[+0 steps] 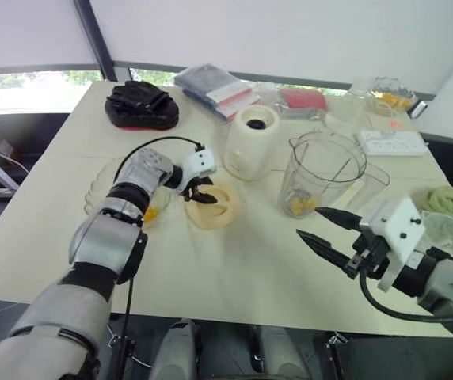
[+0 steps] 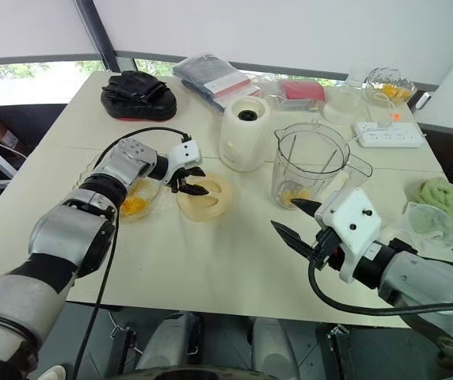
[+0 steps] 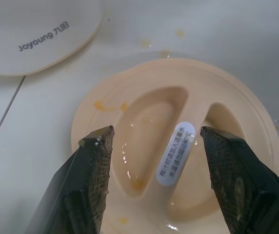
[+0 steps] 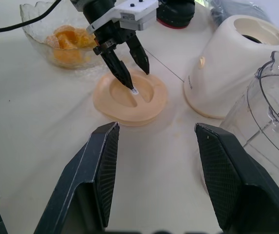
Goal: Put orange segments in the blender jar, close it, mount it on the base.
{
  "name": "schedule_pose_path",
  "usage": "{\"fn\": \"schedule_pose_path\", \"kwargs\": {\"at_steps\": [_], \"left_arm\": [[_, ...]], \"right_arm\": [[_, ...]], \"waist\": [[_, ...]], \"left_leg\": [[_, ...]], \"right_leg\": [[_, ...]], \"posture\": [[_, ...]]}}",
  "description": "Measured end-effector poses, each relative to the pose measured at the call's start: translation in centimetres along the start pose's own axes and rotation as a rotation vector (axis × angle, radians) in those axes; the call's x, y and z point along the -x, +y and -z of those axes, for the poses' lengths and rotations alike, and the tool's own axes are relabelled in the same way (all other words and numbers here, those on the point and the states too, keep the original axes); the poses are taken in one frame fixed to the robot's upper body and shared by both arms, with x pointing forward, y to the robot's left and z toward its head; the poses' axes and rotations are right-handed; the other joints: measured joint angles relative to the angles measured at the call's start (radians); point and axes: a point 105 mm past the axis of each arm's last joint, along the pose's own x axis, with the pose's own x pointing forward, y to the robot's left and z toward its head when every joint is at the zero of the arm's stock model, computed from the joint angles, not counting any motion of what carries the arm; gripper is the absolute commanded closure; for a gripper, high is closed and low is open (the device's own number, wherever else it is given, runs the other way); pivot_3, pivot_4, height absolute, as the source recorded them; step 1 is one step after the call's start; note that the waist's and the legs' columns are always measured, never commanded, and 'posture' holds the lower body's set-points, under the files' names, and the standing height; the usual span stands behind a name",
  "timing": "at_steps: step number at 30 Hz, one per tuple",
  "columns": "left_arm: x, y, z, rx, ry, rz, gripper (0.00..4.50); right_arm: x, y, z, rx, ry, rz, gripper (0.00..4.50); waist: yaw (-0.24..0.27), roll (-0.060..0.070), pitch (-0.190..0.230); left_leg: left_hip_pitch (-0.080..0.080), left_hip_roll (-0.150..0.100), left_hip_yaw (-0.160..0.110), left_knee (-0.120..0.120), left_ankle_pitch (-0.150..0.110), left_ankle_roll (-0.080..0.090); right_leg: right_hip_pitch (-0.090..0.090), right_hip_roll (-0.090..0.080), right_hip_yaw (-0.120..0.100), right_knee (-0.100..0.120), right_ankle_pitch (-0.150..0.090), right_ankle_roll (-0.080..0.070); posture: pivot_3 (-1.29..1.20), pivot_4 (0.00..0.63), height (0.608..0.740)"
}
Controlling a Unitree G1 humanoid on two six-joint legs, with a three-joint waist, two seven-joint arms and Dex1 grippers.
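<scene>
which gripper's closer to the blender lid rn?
Left. The left gripper is directly over the lid, open fingers straddling its middle. The right gripper, also open, hangs well apart from it, over bare table in front of the blender jar.

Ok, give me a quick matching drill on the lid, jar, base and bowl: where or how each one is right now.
1 lid
2 jar
3 base
4 bowl

a nothing mounted on top
b left of the lid, orange segments inside
c flat on the table, under the open left gripper
d uncovered, right of the base, a few orange pieces at the bottom

Pairs: 1-c, 2-d, 3-a, 4-b
</scene>
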Motion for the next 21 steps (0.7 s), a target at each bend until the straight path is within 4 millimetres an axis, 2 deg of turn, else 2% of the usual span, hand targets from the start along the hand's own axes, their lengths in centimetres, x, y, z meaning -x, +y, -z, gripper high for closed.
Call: {"fn": "schedule_pose_path", "kwargs": {"at_steps": [15, 18, 21], "left_arm": [[-1.9, -1.3, 1.1, -0.094, 0.132, 0.045, 1.59], [-2.1, -1.3, 1.1, -0.1, 0.136, 0.036, 2.4], [-2.2, -1.2, 1.2, -0.1, 0.142, 0.022, 3.95]], "right_arm": [[0.1, -0.1, 0.6, -0.007, 0.024, 0.022, 1.92], [0.2, -0.2, 0.7, -0.012, 0.029, 0.032, 1.92], [0.2, -0.2, 0.8, -0.015, 0.031, 0.04, 1.92]], "waist": [[0.001, 0.0, 0.0], [0.001, 0.0, 0.0], [-0.001, 0.0, 0.0]], "left_leg": [[0.0, 0.0, 0.0, 0.001, 0.0, 0.0], [0.0, 0.0, 0.0, 0.005, 0.0, 0.0], [0.0, 0.0, 0.0, 0.008, 0.0, 0.0]], "right_leg": [[0.0, 0.0, 0.0, 0.001, 0.0, 0.001], [0.001, 0.0, 0.0, 0.002, 0.0, 0.001], [0.003, 0.0, 0.0, 0.003, 0.001, 0.001]], "posture": [[0.0, 0.15, 0.74], [0.0, 0.15, 0.74], [0.0, 0.15, 0.74]]}}
